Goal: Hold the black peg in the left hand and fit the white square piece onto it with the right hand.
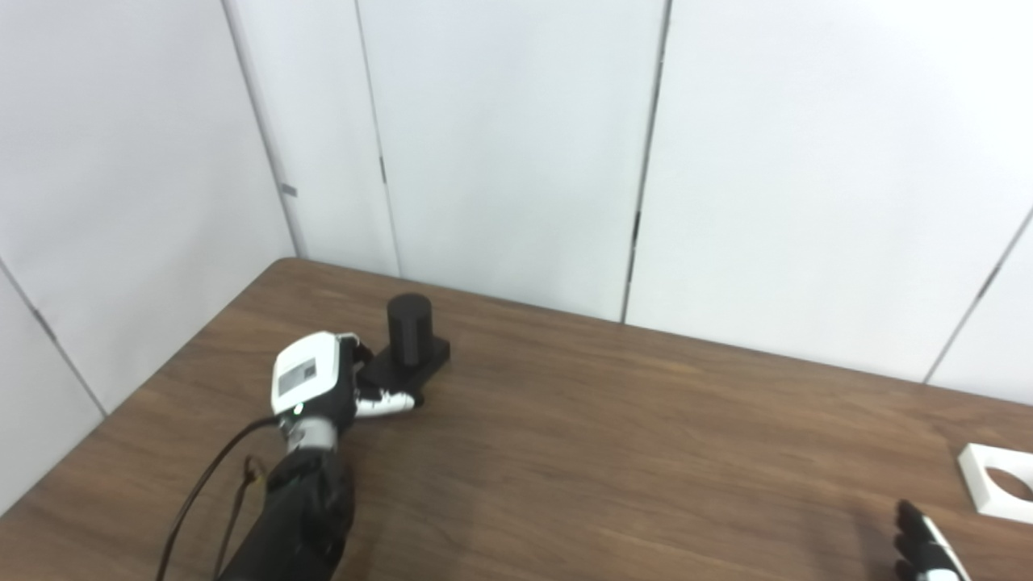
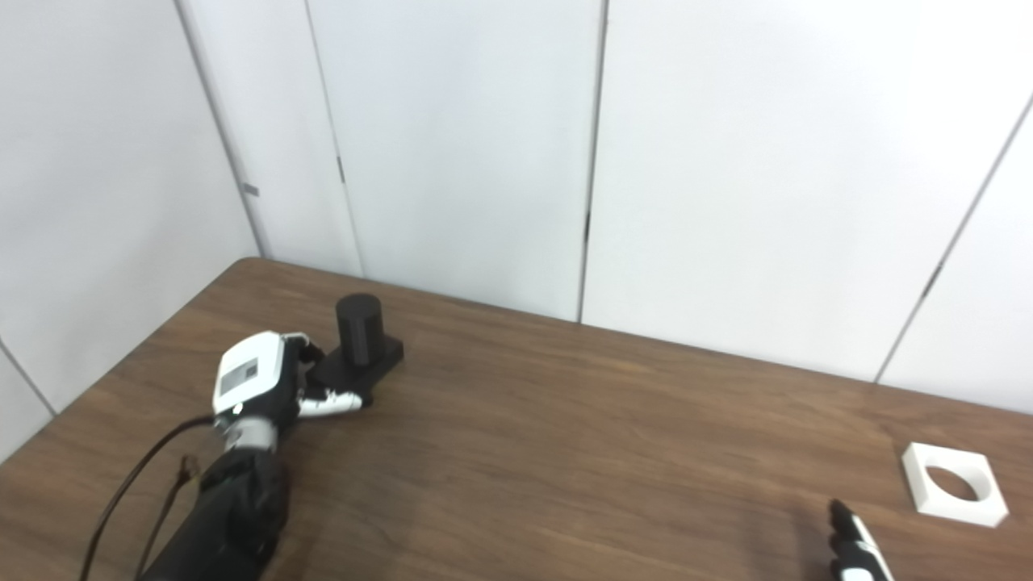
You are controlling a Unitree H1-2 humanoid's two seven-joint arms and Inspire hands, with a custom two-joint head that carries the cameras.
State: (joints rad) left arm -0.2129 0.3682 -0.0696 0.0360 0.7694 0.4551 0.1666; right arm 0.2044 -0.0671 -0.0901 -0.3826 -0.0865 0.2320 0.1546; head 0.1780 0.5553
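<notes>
Reaching across the far left part of the table (image 2: 565,452), the left hand (image 1: 323,379) lay against the near side of the black peg (image 1: 409,327); the peg stood upright on its square black base (image 1: 407,363), near the table's back left corner; the fingers (image 1: 391,401) were spread around the near edge of that base, the pale thumb lying along its front, a fingertip showing at its left; by my judgement this was a grasp being set and not yet a lift, since the base sat flat on the wood; whether the fingers pressed the base or merely flanked it could not be told.

The placing appeared deliberate: peg on the left within reach of the left arm, white square piece (image 2: 954,483) on the right within reach of the right; the piece lay flat near the right edge, its round hole facing up, well apart from the peg; it was untouched.

The right hand (image 2: 855,545) showed only as dark fingertips rising from the bottom edge, near the piece but clear of it; it held nothing visible; how far its fingers stood apart could not be judged, most of the hand being cut off.

In the left eye view the piece was itself cut by the right border; the left palm was hidden behind the hand's white back plate.
</notes>
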